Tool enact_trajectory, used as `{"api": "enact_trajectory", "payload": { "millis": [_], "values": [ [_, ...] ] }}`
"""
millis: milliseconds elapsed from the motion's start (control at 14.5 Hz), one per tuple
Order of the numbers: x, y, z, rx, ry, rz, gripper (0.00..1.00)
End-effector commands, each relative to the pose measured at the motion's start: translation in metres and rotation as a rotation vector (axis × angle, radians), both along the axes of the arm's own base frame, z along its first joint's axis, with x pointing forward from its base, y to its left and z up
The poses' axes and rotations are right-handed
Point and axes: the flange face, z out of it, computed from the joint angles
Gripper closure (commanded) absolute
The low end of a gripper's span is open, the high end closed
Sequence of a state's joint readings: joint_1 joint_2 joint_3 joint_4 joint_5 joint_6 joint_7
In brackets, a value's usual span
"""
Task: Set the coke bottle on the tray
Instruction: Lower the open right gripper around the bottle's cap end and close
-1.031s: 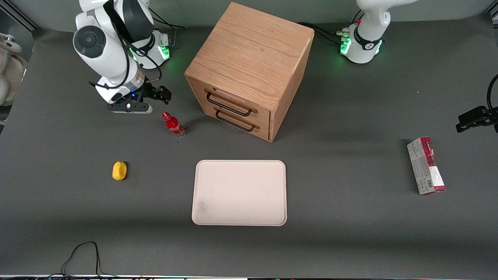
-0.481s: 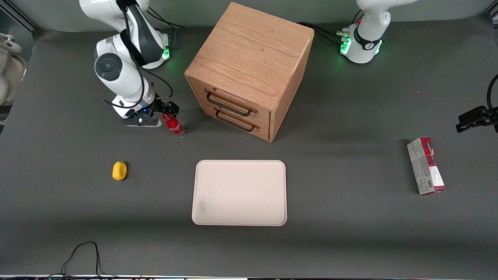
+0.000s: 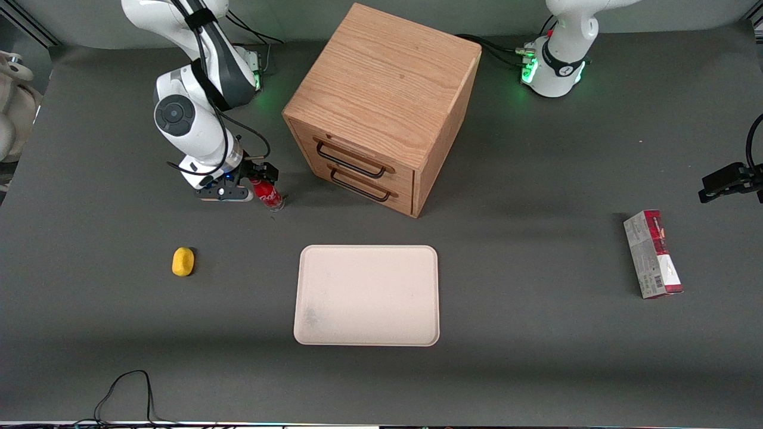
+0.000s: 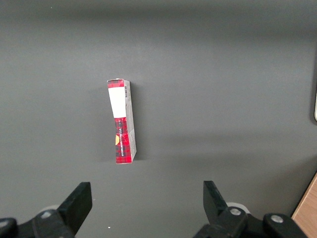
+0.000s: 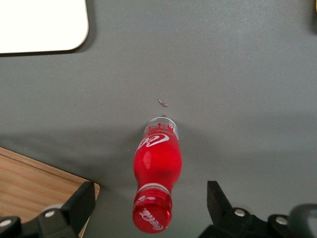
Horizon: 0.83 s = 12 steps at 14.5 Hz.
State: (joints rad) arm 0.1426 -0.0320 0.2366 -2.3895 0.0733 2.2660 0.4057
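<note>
On the dark grey bench (image 3: 536, 369), going from the left edge of the front view to the right, there is one yellow lump (image 3: 183, 261) in the left middle of the frame, lying alone and well apart from everything else. Up and to the right of it, in the upper left, hangs the tool (image 3: 257, 181) of the working arm, low over the bench. Its two fingers (image 5: 79, 206) are spread wide, one on each side of the one coke bottle (image 3: 267, 195), with clear gaps between the pads and the bottle's cap in the right wrist view, so nothing is pinched. The bottle stands on the bench, red cap up and clear base down, near one small scrap (image 5: 163, 102) lying just by its base.

Next comes one cream-white tray (image 3: 366, 295) in the lower centre of the frame, flat on the bench, nearer the front camera than the bottle and well apart from it. Above the tray, at the upper centre, stands one wooden cabinet (image 3: 381, 89) with two drawers, each with one dark handle, both closed.

Toward the right edge of the frame lies one red-and-white carton (image 3: 653, 254), flat on the bench, toward the parked arm's end.
</note>
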Motion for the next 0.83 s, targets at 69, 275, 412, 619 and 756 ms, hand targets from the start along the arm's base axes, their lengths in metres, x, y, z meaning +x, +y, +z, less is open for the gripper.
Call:
{"api": "enact_trajectory", "payload": {
  "millis": [69,275,412,619,756],
  "values": [
    [-0.005,-0.0029,-0.0062,0.011,0.001,0.017,0.01],
    [-0.0072,-0.003,-0.0073,0.008,0.004,0.019,0.01],
    [-0.0072,-0.003,-0.0073,0.008,0.004,0.019,0.16],
    [-0.0072,-0.003,-0.0066,0.008,0.002,0.018,0.81],
    [-0.0071,-0.003,-0.0052,0.008,-0.001,0.018,1.0]
  ]
}}
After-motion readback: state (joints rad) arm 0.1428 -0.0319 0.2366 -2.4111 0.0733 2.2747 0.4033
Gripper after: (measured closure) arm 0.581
